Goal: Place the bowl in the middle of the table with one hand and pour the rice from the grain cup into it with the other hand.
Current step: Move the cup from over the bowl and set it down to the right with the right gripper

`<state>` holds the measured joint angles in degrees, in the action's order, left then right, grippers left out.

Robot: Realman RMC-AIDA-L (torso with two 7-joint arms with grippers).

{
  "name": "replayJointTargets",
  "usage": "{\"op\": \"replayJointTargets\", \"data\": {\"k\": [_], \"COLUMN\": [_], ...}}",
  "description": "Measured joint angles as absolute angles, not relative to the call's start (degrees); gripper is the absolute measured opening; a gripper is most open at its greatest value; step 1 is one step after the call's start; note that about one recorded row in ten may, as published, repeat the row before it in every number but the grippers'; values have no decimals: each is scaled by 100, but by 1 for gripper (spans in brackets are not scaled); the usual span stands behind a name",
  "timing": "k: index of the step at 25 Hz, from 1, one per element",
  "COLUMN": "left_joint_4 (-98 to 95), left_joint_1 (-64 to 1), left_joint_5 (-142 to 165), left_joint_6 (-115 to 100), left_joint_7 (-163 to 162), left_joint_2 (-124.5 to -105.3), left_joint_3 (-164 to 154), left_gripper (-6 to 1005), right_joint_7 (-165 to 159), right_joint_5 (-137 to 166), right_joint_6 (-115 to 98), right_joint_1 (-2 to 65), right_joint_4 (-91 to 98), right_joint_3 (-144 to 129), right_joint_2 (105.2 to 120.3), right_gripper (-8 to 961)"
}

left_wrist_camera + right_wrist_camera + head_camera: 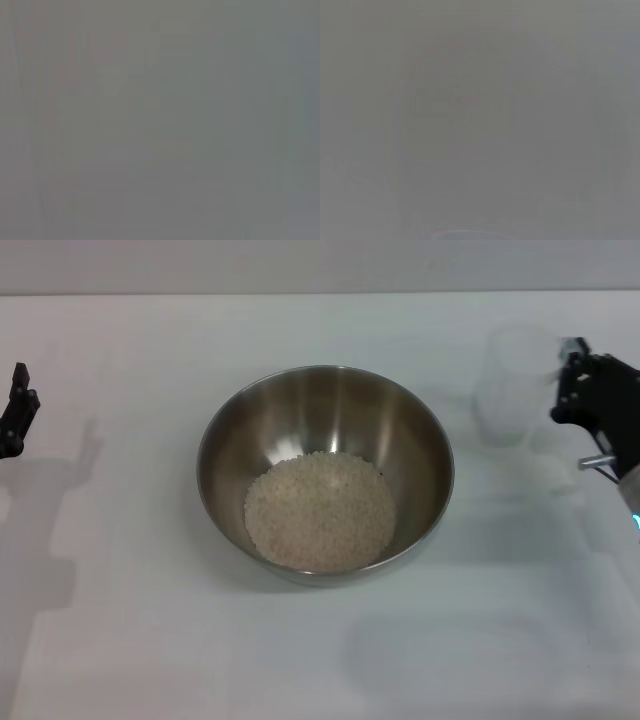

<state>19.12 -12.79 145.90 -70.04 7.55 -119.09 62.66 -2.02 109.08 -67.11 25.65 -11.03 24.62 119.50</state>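
Observation:
The steel bowl [325,400] stands in the middle of the white table [120,640]. A flat heap of pale rice [320,510] lies in its bottom. The clear grain cup [515,385] is held upright above the table to the right of the bowl, and no rice shows in it. My right gripper [568,380] is just to the right of the cup, closed, its fingers pinching the cup's wall. My left gripper [15,412] is at the far left edge, away from the bowl and holding nothing. Both wrist views show only plain grey.
The table's far edge [320,292] runs along the top of the head view. Nothing else stands on the table.

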Motion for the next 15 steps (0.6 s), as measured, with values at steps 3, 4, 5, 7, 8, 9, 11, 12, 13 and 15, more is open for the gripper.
{"op": "replayJointTargets", "data": {"k": [3,4,5,7,8,9,11,12,13,15], "left_joint_4": [1919,1919,1920,1922,1923,1924,1925,1925,1925,1925], "left_joint_1": [-1271,-1271,-1264,-1258,-1257,-1257,-1257,-1257,-1256,-1258], "left_joint_5": [14590,14590,14590,14590,14590,14590,14590,14590,14590,14590], "left_joint_6": [-7005,-7005,-7006,-7016,-7022,-7031,-7037,-7039,-7039,-7040], "left_joint_7": [755,755,755,755,755,755,755,755,755,755], "left_joint_2": [-11909,-11909,-11909,-11909,-11909,-11909,-11909,-11909,-11909,-11909], "left_joint_3": [6236,6236,6221,6200,6196,6193,6190,6188,6186,6178], "left_gripper": [825,825,825,824,824,824,824,824,824,824], "right_joint_7": [-192,-185,-178,-157,-149,-148,-147,-146,-146,-145], "right_joint_5": [10918,10920,10923,10929,10930,10930,10932,10933,10934,10934], "right_joint_6": [-6419,-6371,-6326,-6215,-6128,-6068,-5895,-5845,-5799,-5775], "right_joint_1": [2717,2752,2781,2843,2875,2898,2966,2984,3002,3015], "right_joint_4": [-1086,-1075,-1065,-1045,-1040,-1035,-1025,-1024,-1023,-1023], "right_joint_3": [2286,2199,2118,1950,1889,1858,1746,1691,1638,1588], "right_joint_2": [11945,11944,11944,11943,11943,11943,11941,11940,11940,11943], "right_gripper": [19,19,18,18,18,18,24,29,35,46]}}
